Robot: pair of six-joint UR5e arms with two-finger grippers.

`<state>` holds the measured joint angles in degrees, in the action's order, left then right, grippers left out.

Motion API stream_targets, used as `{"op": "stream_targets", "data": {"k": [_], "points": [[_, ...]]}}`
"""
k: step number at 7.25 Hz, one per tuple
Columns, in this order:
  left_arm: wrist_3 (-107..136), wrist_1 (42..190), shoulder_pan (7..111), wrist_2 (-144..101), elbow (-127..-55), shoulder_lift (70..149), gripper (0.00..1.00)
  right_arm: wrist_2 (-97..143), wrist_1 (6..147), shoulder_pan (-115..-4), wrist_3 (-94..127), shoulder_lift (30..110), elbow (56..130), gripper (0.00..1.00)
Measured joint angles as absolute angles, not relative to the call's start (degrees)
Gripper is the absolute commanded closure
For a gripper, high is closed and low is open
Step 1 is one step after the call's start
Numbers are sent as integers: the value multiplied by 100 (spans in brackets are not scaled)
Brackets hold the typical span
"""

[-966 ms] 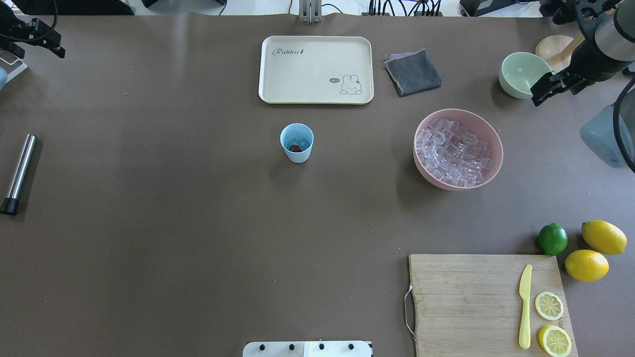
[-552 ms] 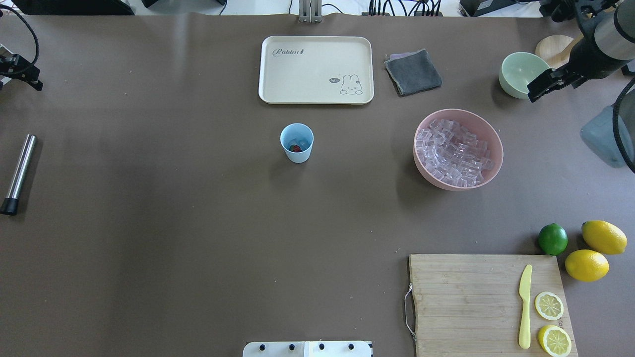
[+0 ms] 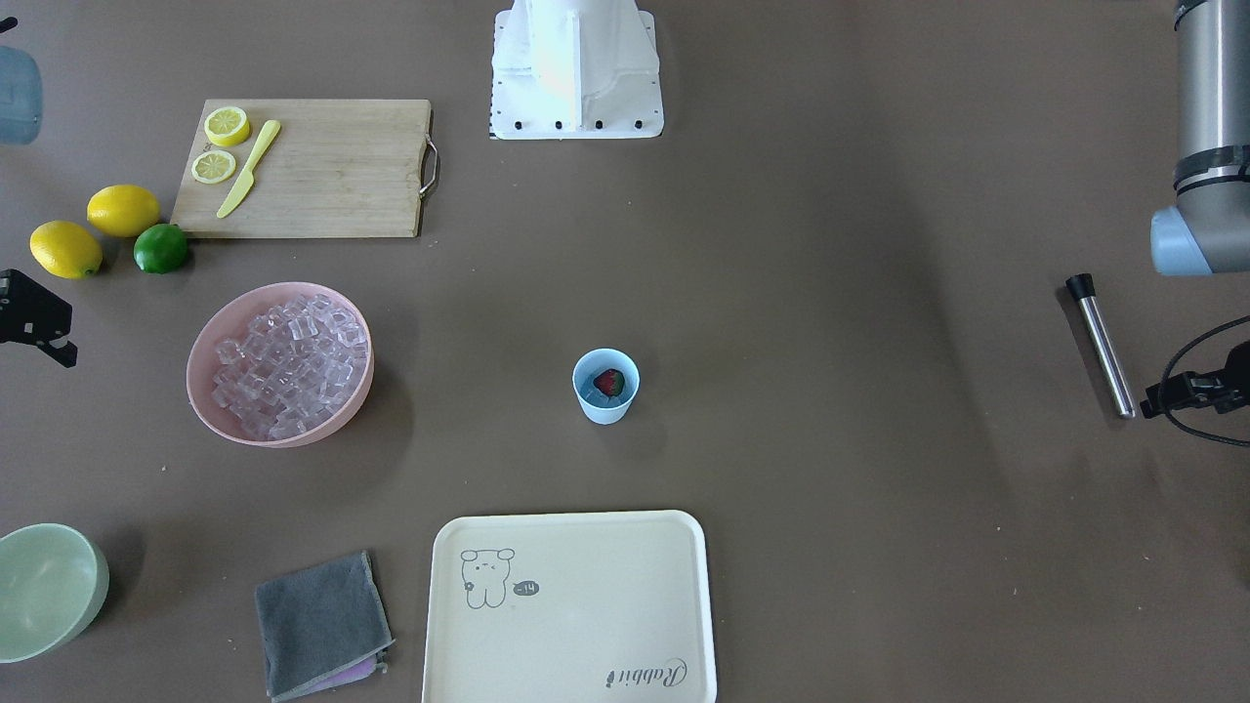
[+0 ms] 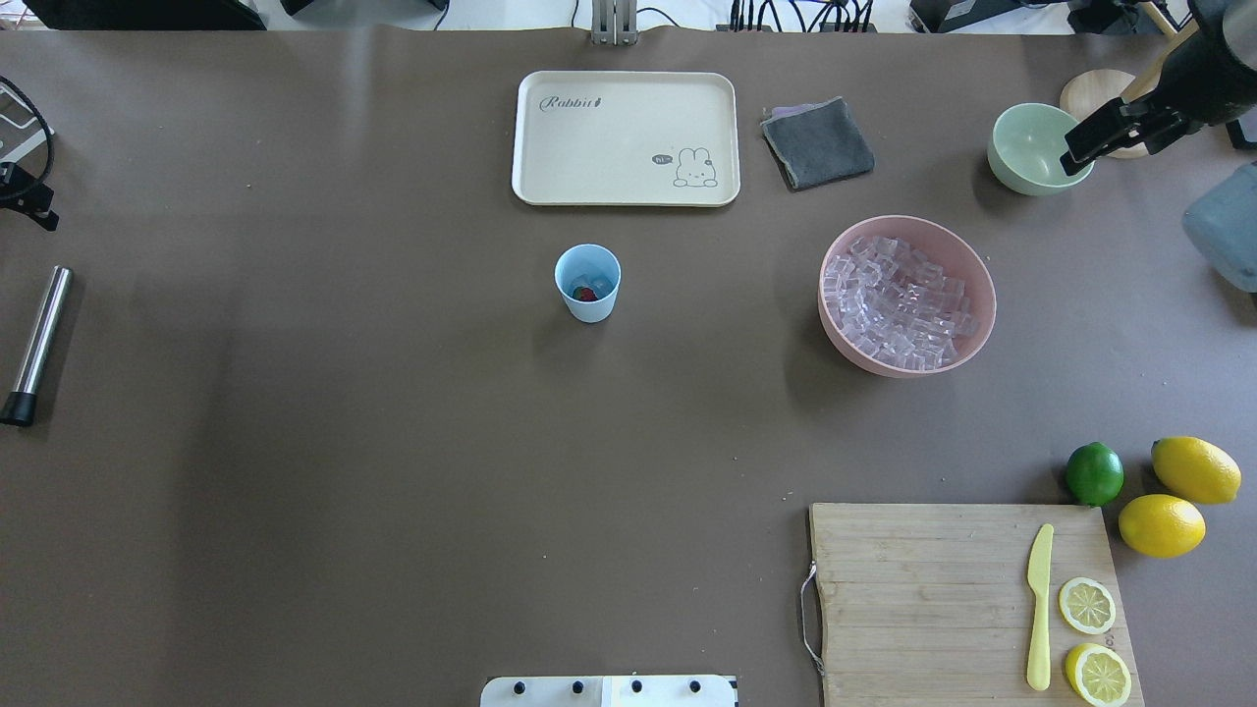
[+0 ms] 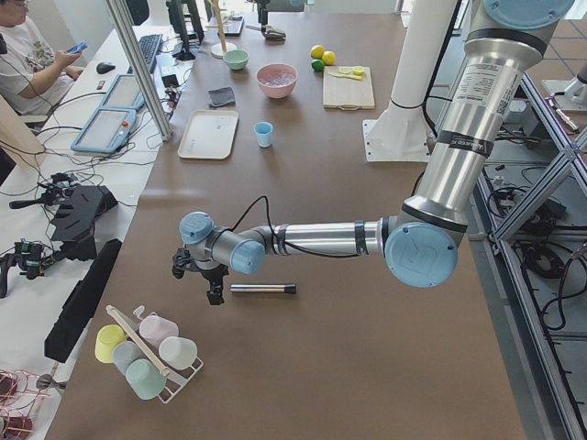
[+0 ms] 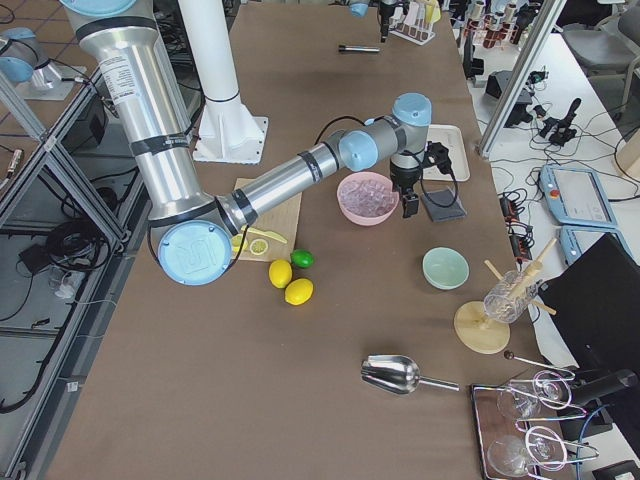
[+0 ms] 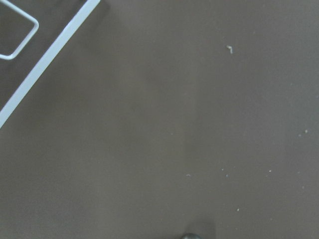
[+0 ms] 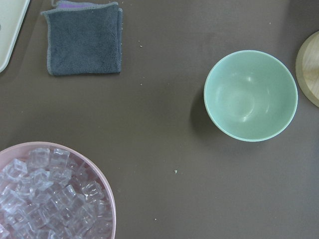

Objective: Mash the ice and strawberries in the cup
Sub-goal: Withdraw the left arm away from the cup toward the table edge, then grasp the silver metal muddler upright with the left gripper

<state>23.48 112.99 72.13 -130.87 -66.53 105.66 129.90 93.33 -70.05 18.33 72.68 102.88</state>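
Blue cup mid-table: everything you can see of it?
The cup is small, light blue, plastic-looking, tapered toward its base, with no handle. It stands upright on the brown table, apart from the cream tray. Inside lie a red strawberry and pale ice. Nothing else touches it.

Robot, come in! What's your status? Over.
Left gripper near the metal muddler, not holding it; right gripper by the green bowl, empty-looking. Strawberry whole in cup with ice. Nothing near the cup. Over.
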Motion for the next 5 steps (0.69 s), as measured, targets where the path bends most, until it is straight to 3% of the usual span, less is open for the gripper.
{"op": "stream_targets", "data": {"k": [5], "points": [[2473, 11621, 6922, -13037, -6678, 10320, 3, 13042, 9322, -7530, 1005, 7856, 10326, 1]]}}
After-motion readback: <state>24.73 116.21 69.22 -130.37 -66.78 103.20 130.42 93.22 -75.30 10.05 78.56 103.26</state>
